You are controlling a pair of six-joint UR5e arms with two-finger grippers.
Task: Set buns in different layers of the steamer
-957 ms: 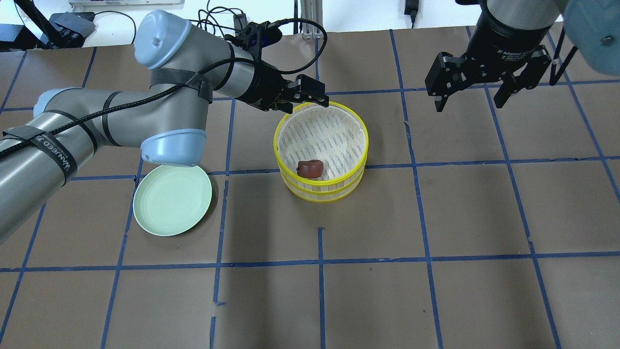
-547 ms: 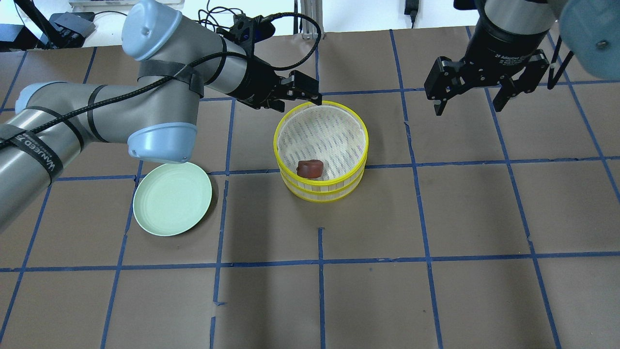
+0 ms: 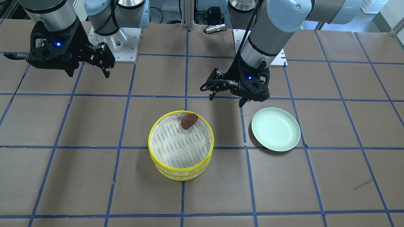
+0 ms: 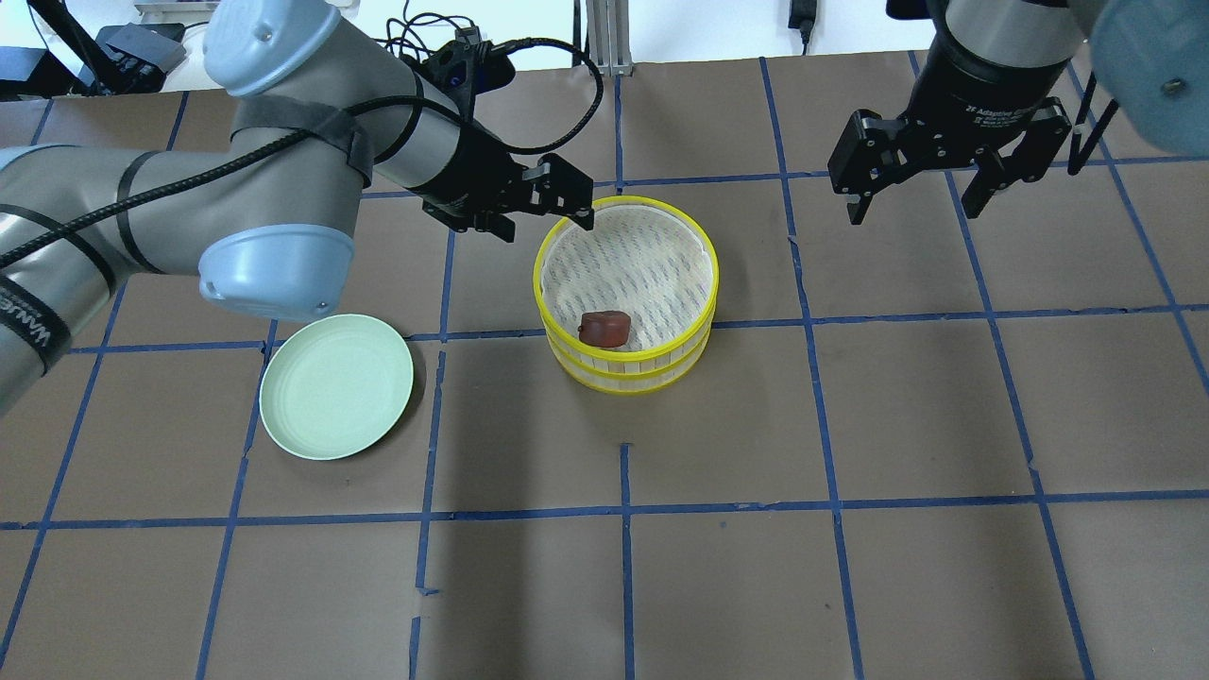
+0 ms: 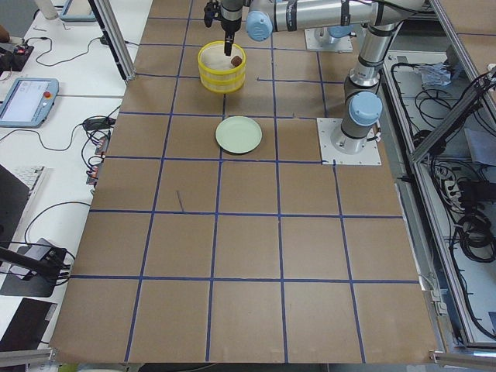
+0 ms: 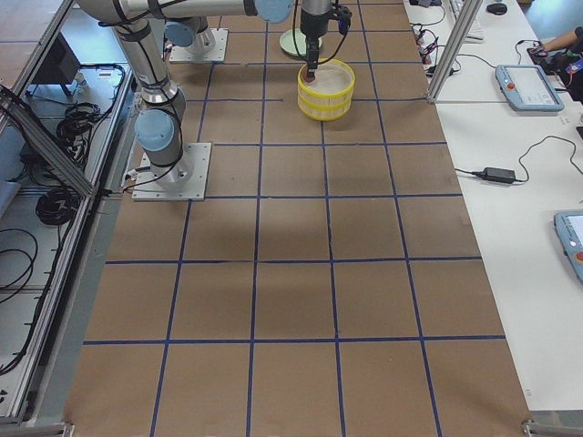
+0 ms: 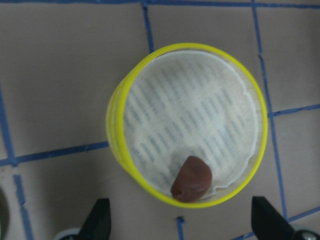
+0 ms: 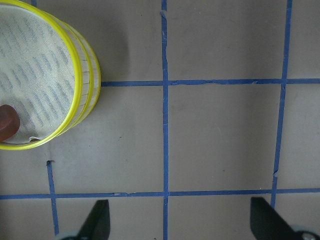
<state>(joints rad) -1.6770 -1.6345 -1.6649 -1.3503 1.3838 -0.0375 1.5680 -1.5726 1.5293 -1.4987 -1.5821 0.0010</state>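
The steamer [image 4: 628, 370] stands mid-table as a two-tier stack of yellow-rimmed layers. The dark reddish-brown bun [image 4: 604, 328] lies on the top layer's white liner by its near rim; it also shows in the front view [image 3: 188, 121] and the left wrist view [image 7: 191, 178]. The white bun is hidden or out of view. My left gripper [image 4: 543, 225] is open and empty, raised just left of the steamer's far rim. My right gripper [image 4: 911, 212] is open and empty, high over the table's far right.
An empty pale green plate [image 4: 335, 387] lies left of the steamer and shows in the front view [image 3: 275, 128]. Brown paper with blue tape lines covers the table. Cables and gear sit beyond the far edge.
My left gripper has drawn back to the left, from over the steamer's far rim to beside it, still open. The right gripper has hardly moved. The brown bun stays put.
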